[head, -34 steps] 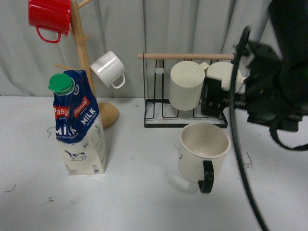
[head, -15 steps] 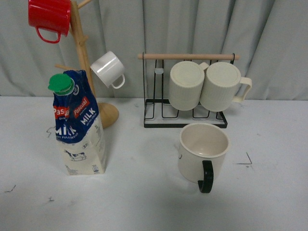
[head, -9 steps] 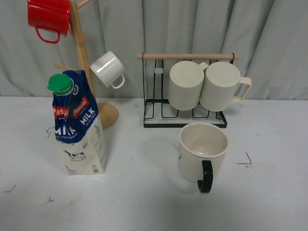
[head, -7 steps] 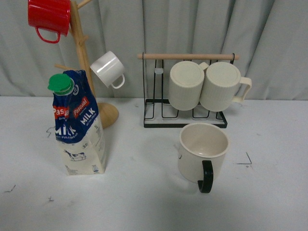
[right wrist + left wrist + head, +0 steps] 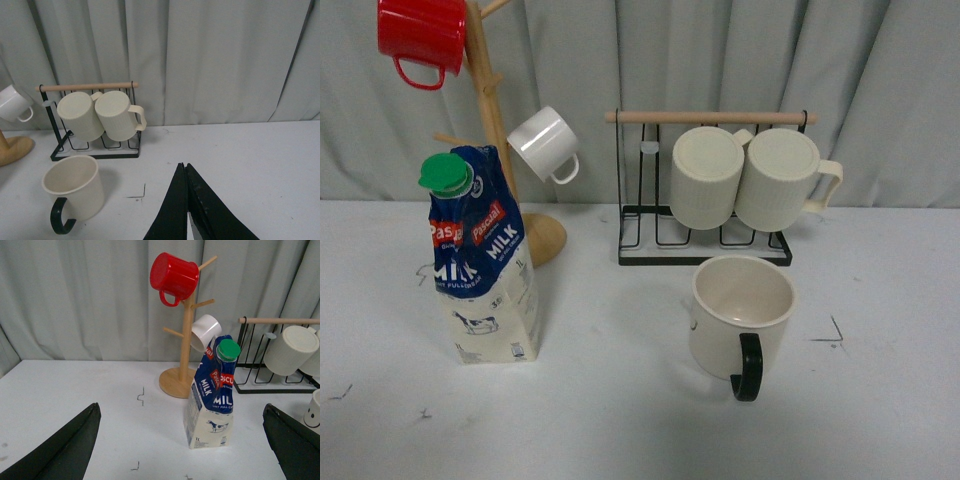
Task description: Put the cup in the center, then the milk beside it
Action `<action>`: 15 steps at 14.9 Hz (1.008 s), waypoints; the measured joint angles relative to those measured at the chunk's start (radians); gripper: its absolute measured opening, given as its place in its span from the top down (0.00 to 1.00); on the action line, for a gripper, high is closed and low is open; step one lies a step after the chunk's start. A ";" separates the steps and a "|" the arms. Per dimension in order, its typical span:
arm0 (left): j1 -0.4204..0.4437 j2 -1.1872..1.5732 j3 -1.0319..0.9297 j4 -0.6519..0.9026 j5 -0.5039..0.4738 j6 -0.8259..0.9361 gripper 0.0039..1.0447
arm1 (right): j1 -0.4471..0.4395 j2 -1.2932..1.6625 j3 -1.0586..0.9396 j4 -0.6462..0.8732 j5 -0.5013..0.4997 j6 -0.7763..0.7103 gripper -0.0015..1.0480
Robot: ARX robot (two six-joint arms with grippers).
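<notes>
The milk [image 5: 485, 262] carton, at the left of the surface [image 5: 620, 420], reads "MILK" in white letters on its blue upper part. A slanted red label [image 5: 488, 223] above that reads "Pascual". The finer print below is too small to read. The cup [image 5: 314, 414] bears a small black smiley face.

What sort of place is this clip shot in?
Probably a staged lab tabletop, not a home kitchen: a white table with pen marks, a plain grey curtain as backdrop, and few props, such as a wooden mug tree and a milk carton.
</notes>
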 joint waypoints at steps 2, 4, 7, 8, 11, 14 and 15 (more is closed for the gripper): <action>0.000 0.000 0.000 0.000 -0.002 0.000 0.06 | 0.000 -0.154 0.001 -0.179 -0.003 0.000 0.98; 0.000 0.000 0.000 0.000 0.000 0.000 0.06 | 0.000 -0.167 0.001 -0.184 -0.002 0.000 0.98; 0.000 0.000 0.000 0.000 0.000 0.000 0.06 | 0.000 -0.168 0.001 -0.176 -0.003 -0.002 0.87; 0.000 0.000 0.000 0.000 0.000 0.000 0.06 | 0.000 -0.168 0.001 -0.176 -0.002 -0.002 0.74; 0.000 0.000 0.000 0.000 0.000 0.000 0.06 | 0.000 -0.168 0.001 -0.177 -0.002 -0.002 0.40; -0.044 0.220 0.123 -0.219 -0.047 -0.074 0.06 | 0.000 -0.168 0.001 -0.177 -0.003 -0.002 0.05; -0.090 0.382 0.187 -0.116 -0.071 -0.111 0.06 | 0.000 -0.168 0.001 -0.176 -0.003 -0.002 0.06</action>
